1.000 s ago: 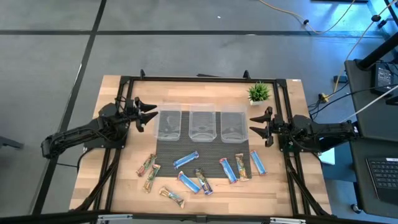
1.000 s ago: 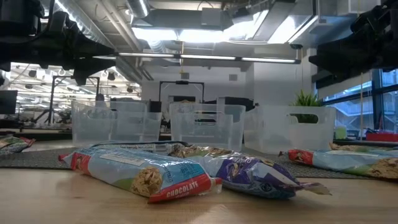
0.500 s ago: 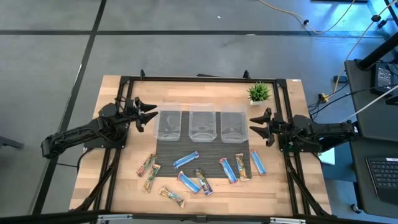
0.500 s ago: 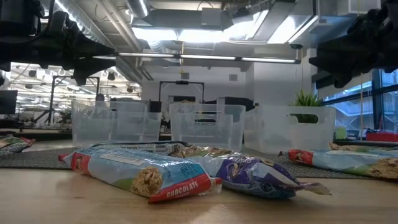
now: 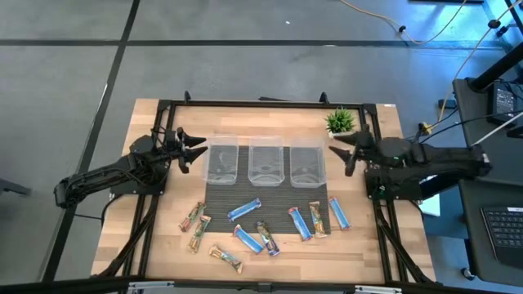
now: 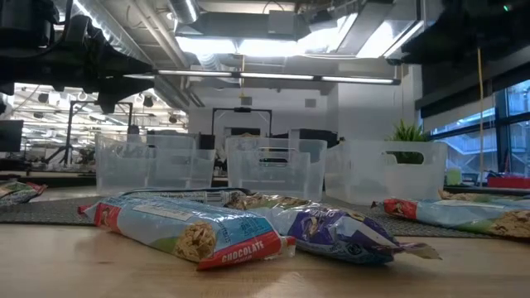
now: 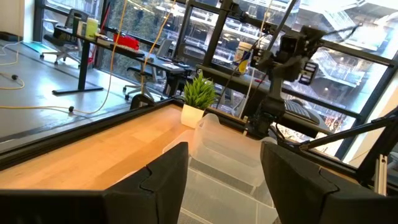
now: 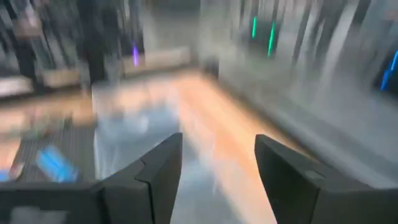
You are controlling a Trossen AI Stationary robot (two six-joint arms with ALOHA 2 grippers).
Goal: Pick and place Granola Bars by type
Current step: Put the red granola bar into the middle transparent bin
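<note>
Honestly, nothing is sorted yet: all the Granola Bars (image 5: 261, 225) lie loose on the counter (image 5: 155, 245), and the three bins (image 5: 264, 164) look empty. My left pincer (image 5: 194, 150) and right pincer (image 5: 341, 150) hover apart, holding nothing.

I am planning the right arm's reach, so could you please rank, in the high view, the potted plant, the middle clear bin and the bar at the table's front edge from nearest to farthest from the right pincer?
From the right pincer:
1. Potted plant, just behind it at the back edge.
2. Middle clear bin, toward the table's centre.
3. Front-edge bar, far across at the front left.
</note>
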